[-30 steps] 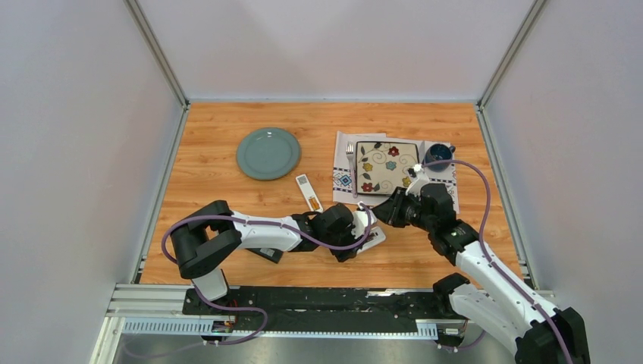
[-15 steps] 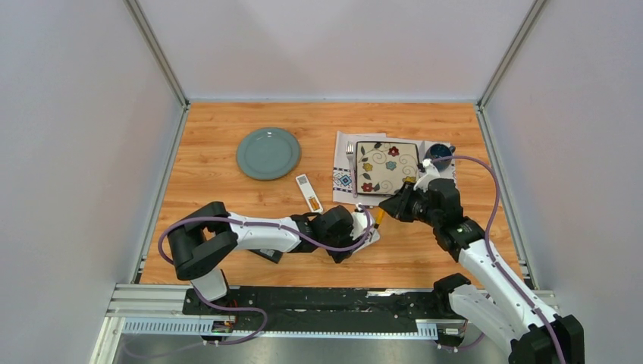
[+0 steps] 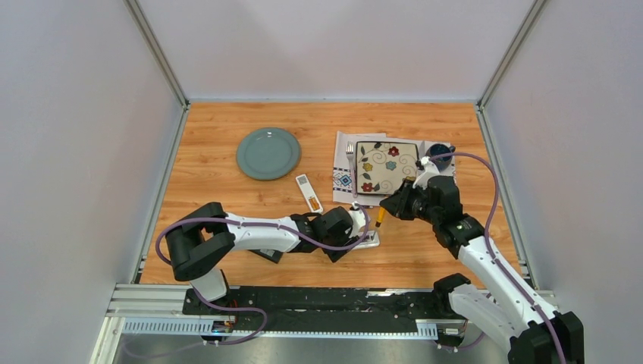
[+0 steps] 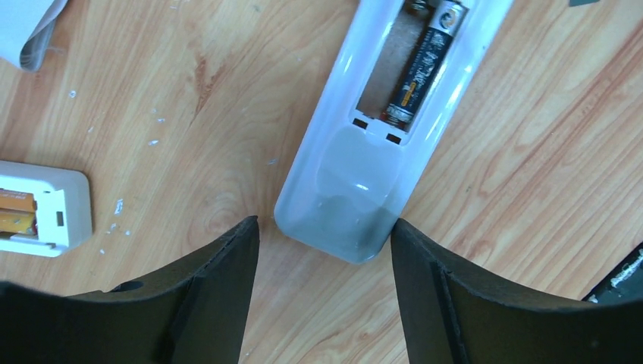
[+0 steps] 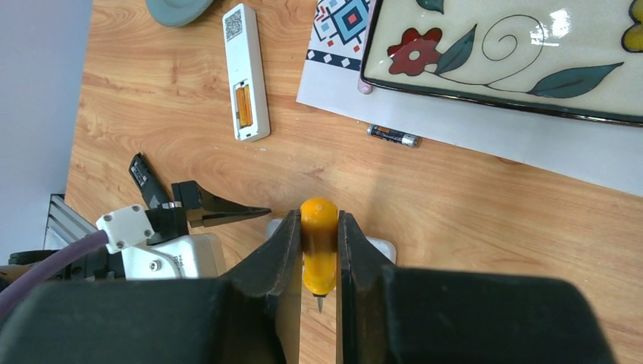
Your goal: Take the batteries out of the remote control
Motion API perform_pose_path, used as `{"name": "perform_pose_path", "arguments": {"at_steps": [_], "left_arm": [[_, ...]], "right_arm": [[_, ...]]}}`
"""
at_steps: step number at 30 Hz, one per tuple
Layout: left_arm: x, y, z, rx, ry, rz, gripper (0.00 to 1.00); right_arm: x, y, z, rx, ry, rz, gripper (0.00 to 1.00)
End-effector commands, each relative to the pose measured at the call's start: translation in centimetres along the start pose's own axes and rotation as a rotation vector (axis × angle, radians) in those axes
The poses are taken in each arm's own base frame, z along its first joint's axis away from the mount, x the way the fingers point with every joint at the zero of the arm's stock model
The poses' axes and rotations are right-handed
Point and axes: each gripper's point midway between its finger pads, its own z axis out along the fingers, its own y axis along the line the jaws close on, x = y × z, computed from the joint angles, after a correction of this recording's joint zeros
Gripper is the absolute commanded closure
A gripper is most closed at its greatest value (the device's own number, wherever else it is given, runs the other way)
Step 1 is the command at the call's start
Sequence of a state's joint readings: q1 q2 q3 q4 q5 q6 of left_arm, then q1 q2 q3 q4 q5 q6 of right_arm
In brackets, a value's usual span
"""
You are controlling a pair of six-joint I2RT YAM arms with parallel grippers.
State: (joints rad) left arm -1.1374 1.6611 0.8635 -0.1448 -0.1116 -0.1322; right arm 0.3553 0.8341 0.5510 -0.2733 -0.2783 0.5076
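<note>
A white remote control (image 4: 356, 205) lies face down on the wood with its compartment open. One dark battery (image 4: 421, 64) sits in the right slot and the left slot is bare. My left gripper (image 4: 324, 250) is open, its jaws on either side of the remote's near end; it also shows in the top view (image 3: 362, 231). My right gripper (image 5: 318, 227) is shut on an orange-handled screwdriver (image 5: 318, 246), held above the remote (image 5: 379, 246) with its tip pointing down. A loose dark battery (image 5: 393, 136) lies by the placemat edge.
A second white remote (image 5: 244, 72) with gold-orange batteries (image 5: 244, 106) lies to the left, also in the top view (image 3: 308, 192). A floral square plate (image 3: 387, 167) sits on a placemat (image 3: 343, 178) beside a blue cup (image 3: 438, 155). A green plate (image 3: 268, 152) is further left.
My right gripper has drawn back to the right and away from the remote with the screwdriver. My left gripper has shifted slightly left.
</note>
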Motion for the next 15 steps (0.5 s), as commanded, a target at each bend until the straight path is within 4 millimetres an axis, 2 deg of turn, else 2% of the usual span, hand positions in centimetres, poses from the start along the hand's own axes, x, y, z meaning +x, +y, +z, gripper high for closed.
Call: {"name": "perform_pose_path", "arguments": {"at_steps": [1,5,11,15], "left_arm": [[3.5,2.5,-0.3,-0.121,0.137,0.011,0.31],[3.1,2.7,0.1,-0.121,0.141,-0.015,0.37],[1.3,2.7,0.6,-0.109,0.13,-0.023,0.4],[0.8,2.7,0.8,-0.103,0.124,-0.027,0.41]], "right_arm": [[-2.3,1.0,-0.1,-0.017,-0.052,-0.041,1.0],[-2.3,1.1,0.2,-0.03,-0.048,-0.043,1.0],[-1.8,1.2,0.7,-0.05,-0.026,-0.028,1.0],[-1.6,1.1,0.8,-0.048,-0.023,-0.026,1.0]]}}
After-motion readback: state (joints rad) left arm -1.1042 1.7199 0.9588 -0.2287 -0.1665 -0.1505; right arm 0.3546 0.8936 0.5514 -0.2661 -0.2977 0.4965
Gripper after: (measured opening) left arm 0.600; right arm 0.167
